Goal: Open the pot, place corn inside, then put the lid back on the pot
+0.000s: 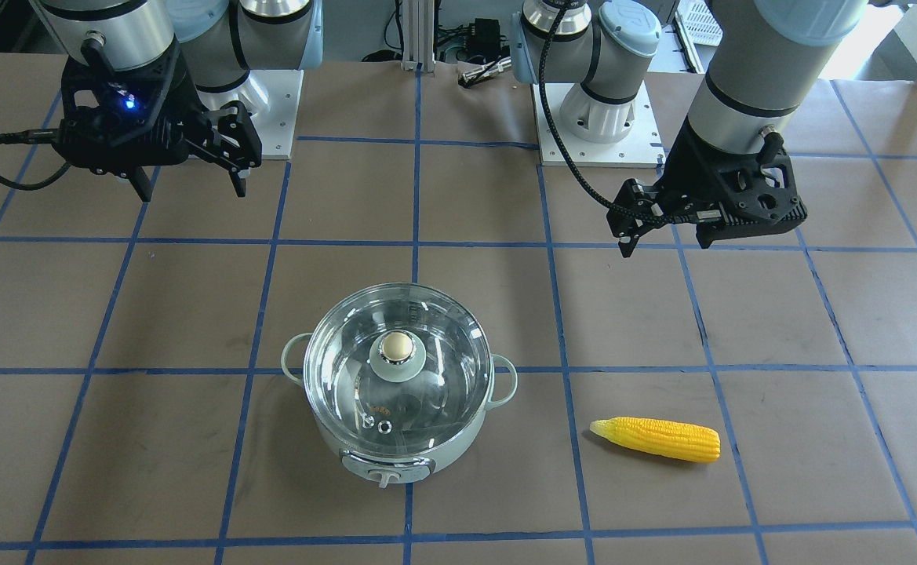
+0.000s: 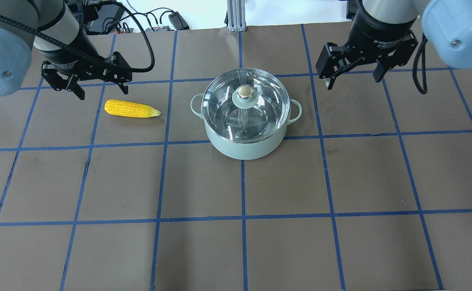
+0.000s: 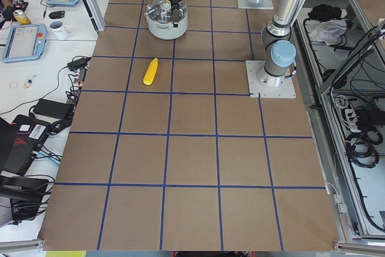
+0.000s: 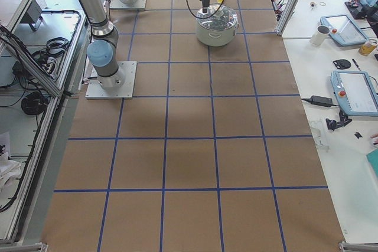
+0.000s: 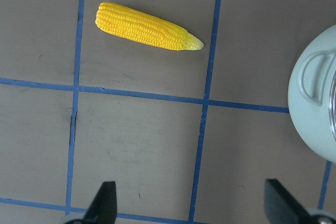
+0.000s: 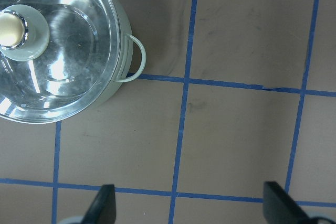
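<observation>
Left gripper (image 2: 101, 89) wide open, holds nothing, hangs in air near corn (image 2: 131, 109). Right gripper (image 2: 353, 83) also wide open, empty, on other side of pot (image 2: 244, 147). Pot stands on desk (image 2: 236, 250), lid (image 2: 219, 101) closed on it. Corn lies flat on desk, apart from pot, tip toward pot.

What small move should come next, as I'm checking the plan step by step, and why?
Probably swing the right tool over the knob and lower onto it: the lid sits closed on the pot, both tools hang open and empty, and the corn lies nearer the left tool.
</observation>
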You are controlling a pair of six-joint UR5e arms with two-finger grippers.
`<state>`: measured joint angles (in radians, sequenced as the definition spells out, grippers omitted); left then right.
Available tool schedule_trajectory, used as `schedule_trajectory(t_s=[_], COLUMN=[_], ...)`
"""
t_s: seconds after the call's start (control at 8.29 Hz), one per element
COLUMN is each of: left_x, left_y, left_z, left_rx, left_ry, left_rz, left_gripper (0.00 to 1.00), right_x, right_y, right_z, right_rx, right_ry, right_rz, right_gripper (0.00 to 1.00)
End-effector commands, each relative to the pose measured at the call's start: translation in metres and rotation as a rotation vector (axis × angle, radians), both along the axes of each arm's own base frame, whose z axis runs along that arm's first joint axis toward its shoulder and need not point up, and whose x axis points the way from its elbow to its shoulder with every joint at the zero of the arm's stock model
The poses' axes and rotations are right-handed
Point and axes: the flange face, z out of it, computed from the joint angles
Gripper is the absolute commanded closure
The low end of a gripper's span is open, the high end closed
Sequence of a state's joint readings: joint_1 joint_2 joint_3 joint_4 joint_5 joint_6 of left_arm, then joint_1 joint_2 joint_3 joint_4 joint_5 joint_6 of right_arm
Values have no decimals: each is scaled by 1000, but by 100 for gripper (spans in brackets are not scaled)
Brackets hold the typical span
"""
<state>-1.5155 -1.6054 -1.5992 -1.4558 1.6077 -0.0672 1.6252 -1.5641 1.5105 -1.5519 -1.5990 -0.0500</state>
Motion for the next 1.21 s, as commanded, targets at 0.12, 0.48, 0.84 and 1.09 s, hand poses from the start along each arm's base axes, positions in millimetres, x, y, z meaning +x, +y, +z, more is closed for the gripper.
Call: schedule_trajectory(t_s=[0.12, 0.48, 0.84, 1.09], left_x=[-1, 1, 7, 8], left_y=[-1, -5, -27, -32], left_z=[0, -1, 7, -1], left_rx=[-4, -12, -191, -187], left_ry=[7, 5, 34, 61], left_rz=[12, 18, 285, 565], left_gripper=[0, 0, 0, 0], right_x=[0, -2, 12, 69], right_y=[0, -10, -30, -60], right_z=[0, 4, -4, -39], right_rx=[-2, -66, -123, -153], right_ry=[-9, -14, -31, -75], right_rz=[-6, -24, -142, -187], right_gripper=[0, 0, 0, 0])
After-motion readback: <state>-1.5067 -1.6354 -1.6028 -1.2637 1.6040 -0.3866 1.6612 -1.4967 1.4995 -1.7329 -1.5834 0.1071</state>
